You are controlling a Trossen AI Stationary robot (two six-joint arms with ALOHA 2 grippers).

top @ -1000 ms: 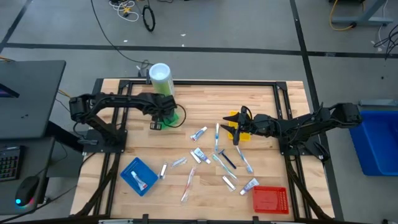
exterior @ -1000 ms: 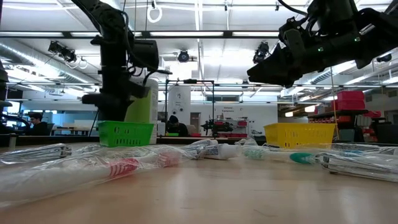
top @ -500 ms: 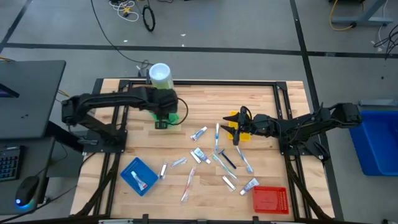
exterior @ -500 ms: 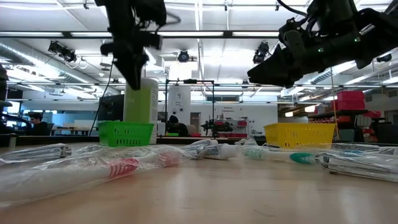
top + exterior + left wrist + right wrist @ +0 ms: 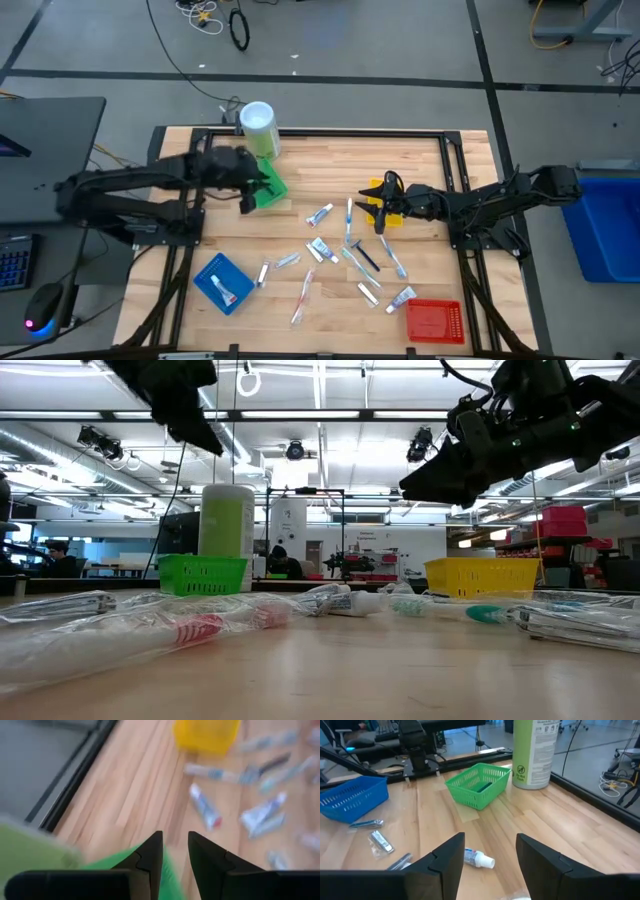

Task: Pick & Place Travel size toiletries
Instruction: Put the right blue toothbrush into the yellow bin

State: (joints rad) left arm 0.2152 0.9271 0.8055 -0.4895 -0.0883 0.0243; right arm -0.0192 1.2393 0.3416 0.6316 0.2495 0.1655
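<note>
Left gripper (image 5: 243, 203) hangs by the green tray (image 5: 270, 187), fingers a narrow gap apart, empty. Your right gripper (image 5: 379, 218) hovers part open over the yellow tray (image 5: 397, 215), holding nothing. Risk: a low sweep toward the pile could clip a tray rim or scatter the tubes. The toiletries (image 5: 345, 252) lie loose mid-desk (image 5: 330, 160), just beside the right gripper, well apart from the left; one tube (image 5: 479, 858) sits just ahead of the right fingers.

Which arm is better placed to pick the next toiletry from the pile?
Right, probably: its open claw hovers beside the scattered toiletries. The left claw, empty, is off by the green tray.
</note>
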